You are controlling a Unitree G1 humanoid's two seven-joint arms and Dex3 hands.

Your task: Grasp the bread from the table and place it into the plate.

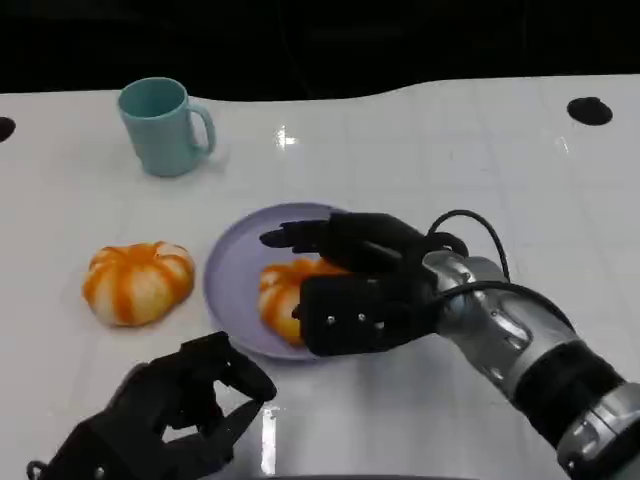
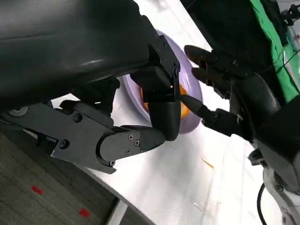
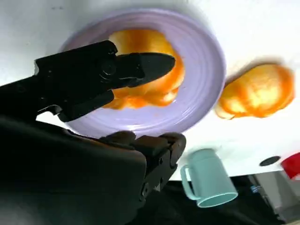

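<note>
The orange-and-white glazed bread roll point(image 1: 283, 297) lies in the round lavender plate point(image 1: 228, 270), directly beneath the right robot hand point(image 1: 350, 285), whose fingers spread apart over it without visibly gripping; the left robot hand point(image 1: 165, 415) rests farther off, empty.

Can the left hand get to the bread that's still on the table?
Probably yes. The left hand hangs closed near the table's front edge, and only bare table lies between it and the bread left of the plate.

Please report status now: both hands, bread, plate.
Right hand over bread on plate, grip unclear. Left hand empty. Second bread on table.
</note>
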